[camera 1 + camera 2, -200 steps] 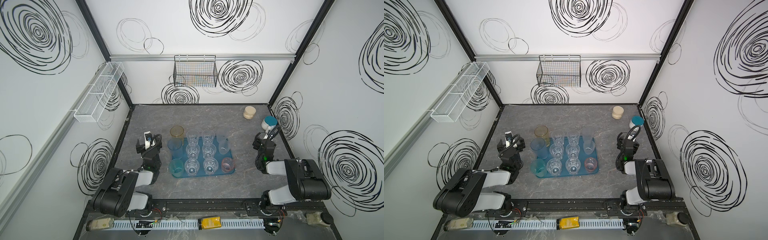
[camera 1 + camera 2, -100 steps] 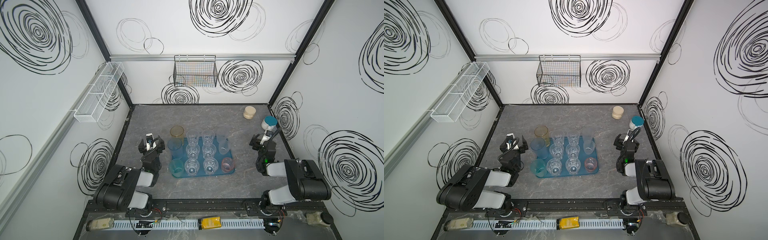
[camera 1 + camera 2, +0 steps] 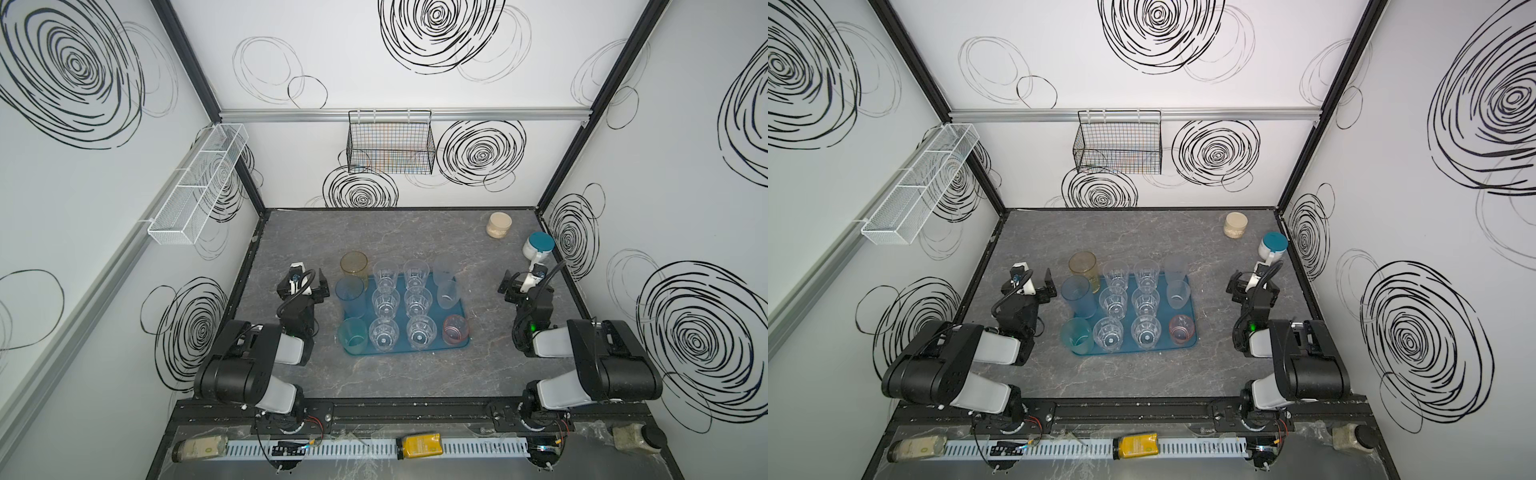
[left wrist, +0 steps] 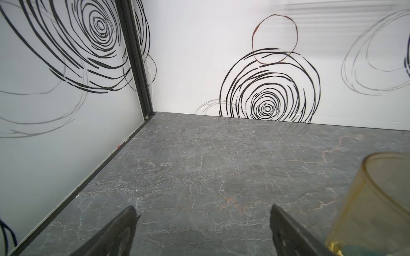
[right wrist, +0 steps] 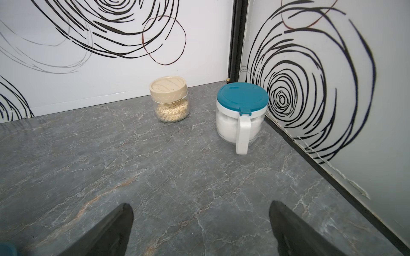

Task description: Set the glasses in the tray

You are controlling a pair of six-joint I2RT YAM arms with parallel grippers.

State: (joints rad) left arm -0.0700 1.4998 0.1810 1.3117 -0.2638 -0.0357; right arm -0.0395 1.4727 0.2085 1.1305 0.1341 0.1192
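glasses (image 3: 384, 301) stand upright in a tight cluster on the tray (image 3: 440, 348), which lies in the middle of the grey table (image 3: 395, 237). six clear faceted glasses (image 3: 417, 300) fill two lines down its centre. a blue glass (image 3: 350, 293) and a teal glass (image 3: 352, 334) stand along its left edge, a pink glass (image 3: 455, 330) at the near right corner, and two frosted grey glasses (image 3: 446, 293) behind that. the amber glass (image 3: 353, 263) sits at the far left corner; i can't tell whether its base is inside the rim. the left gripper (image 4: 203, 221) hangs just left of the tray near the amber glass, its fingers (image 4: 124, 226) spread wide with nothing between them. the right gripper (image 5: 200, 219) is well off to the right, spread and empty too, facing a beige jar (image 5: 169, 99) and a white cup (image 5: 241, 110) with a teal lid.
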